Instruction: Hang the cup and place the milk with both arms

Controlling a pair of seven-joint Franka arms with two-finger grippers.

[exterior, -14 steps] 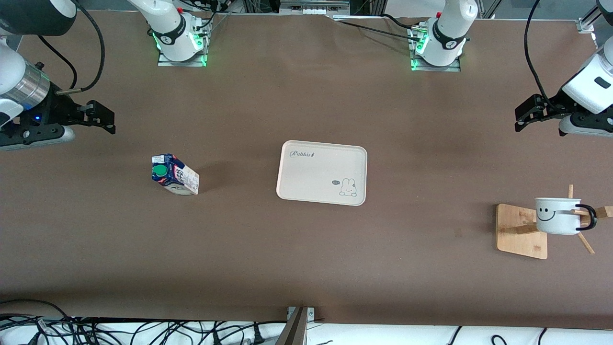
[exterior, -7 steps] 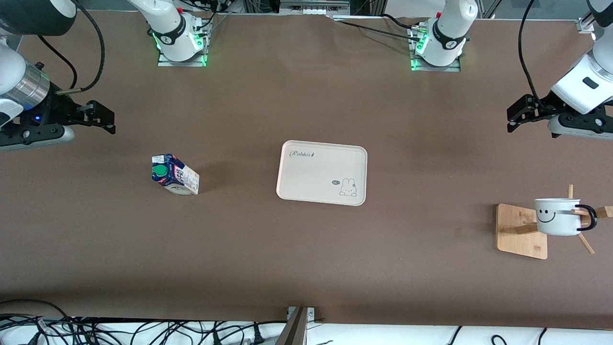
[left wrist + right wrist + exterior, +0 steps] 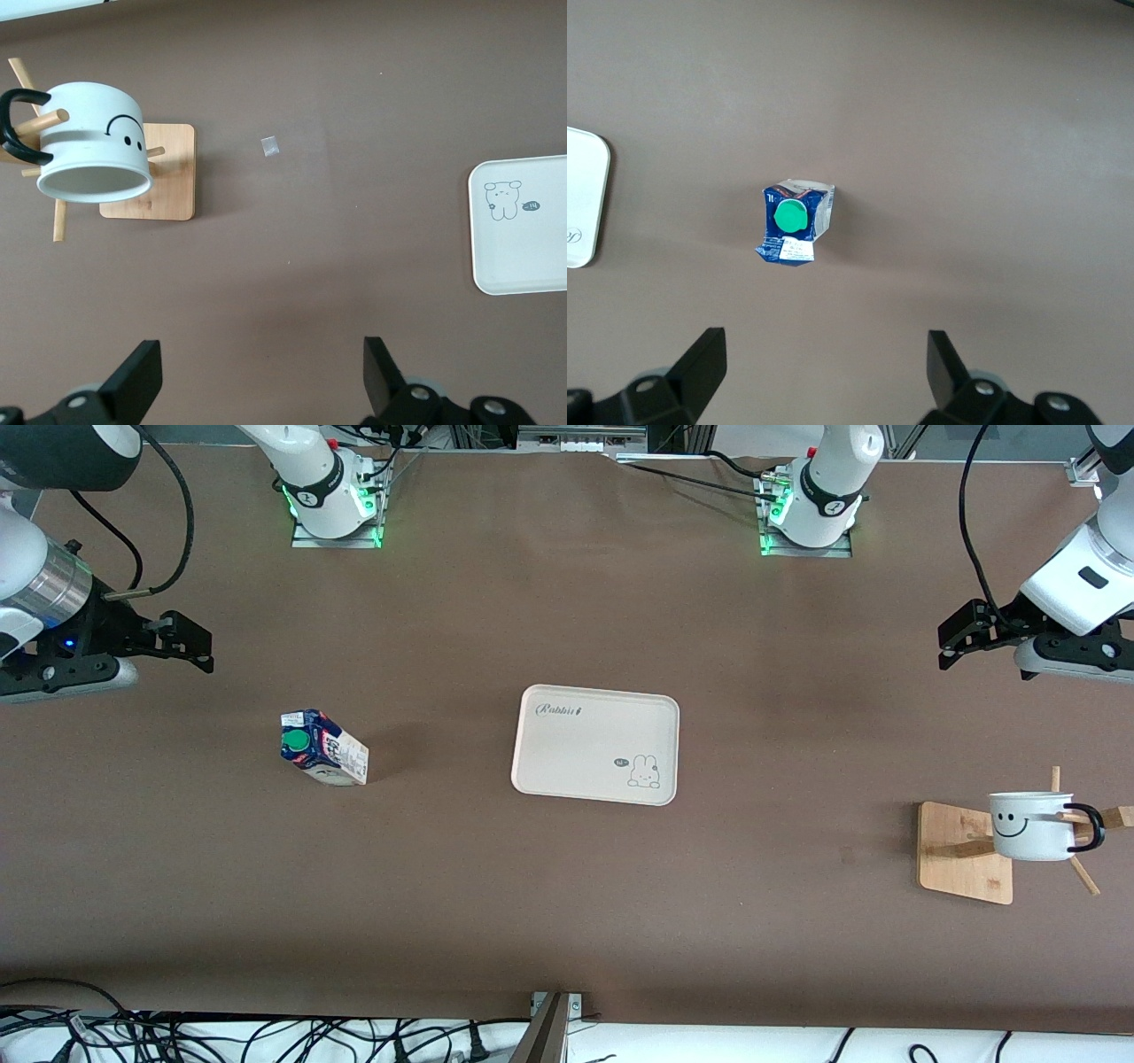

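Cup (image 3: pixel 1032 825) hangs on the rack (image 3: pixel 966 853), lower right; milk (image 3: pixel 323 747) stands left of the tray (image 3: pixel 595 744). Left claw (image 3: pixel 952 636) and right claw (image 3: pixel 197 646) gape apart, empty.

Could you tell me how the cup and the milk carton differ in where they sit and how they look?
The cup hangs by its black handle on a peg of the wooden rack, toward the left arm's end; the milk carton stands upright on the table, toward the right arm's end. The cup is white with a smiley face; the carton has a blue top and green cap. Neither is on the tray.
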